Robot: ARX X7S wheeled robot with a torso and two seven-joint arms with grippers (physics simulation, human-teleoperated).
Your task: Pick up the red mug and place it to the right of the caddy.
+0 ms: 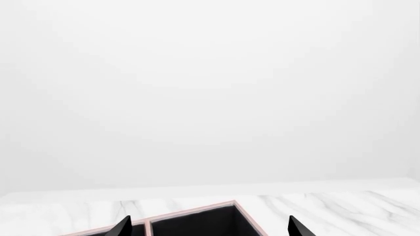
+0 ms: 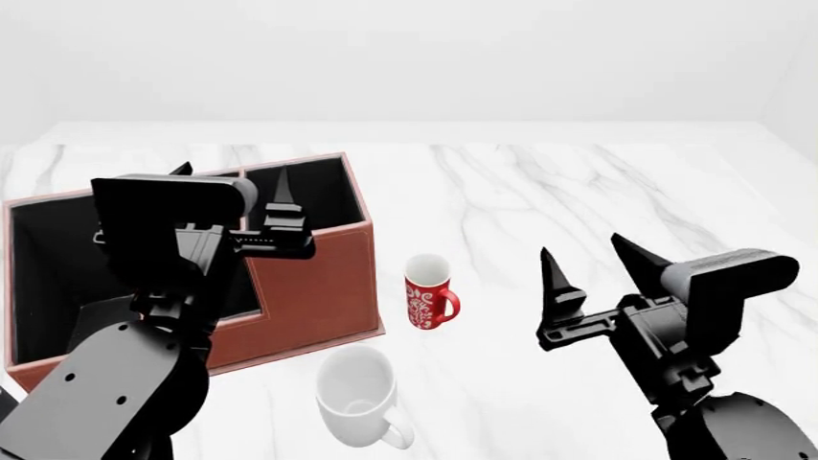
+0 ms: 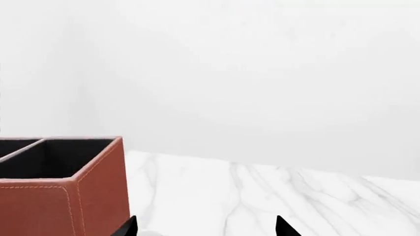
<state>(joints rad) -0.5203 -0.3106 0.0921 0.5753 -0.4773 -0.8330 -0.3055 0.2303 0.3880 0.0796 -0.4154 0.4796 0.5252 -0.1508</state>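
Observation:
The red mug (image 2: 427,292), small with a white swirly pattern and white inside, stands upright on the marble table just right of the caddy's front corner, handle to the right. The caddy (image 2: 313,287) is a large reddish-brown box with black-lined compartments at the left; it also shows in the left wrist view (image 1: 196,221) and the right wrist view (image 3: 66,196). My left gripper (image 2: 230,192) hangs open and empty above the caddy's back compartments. My right gripper (image 2: 595,264) is open and empty, raised to the right of the red mug. The red mug's white rim just shows at the bottom edge of the right wrist view.
A larger plain white mug (image 2: 355,395) stands near the front, below the red mug and by the caddy's front right corner. The marble table (image 2: 576,192) stretches back to a white wall.

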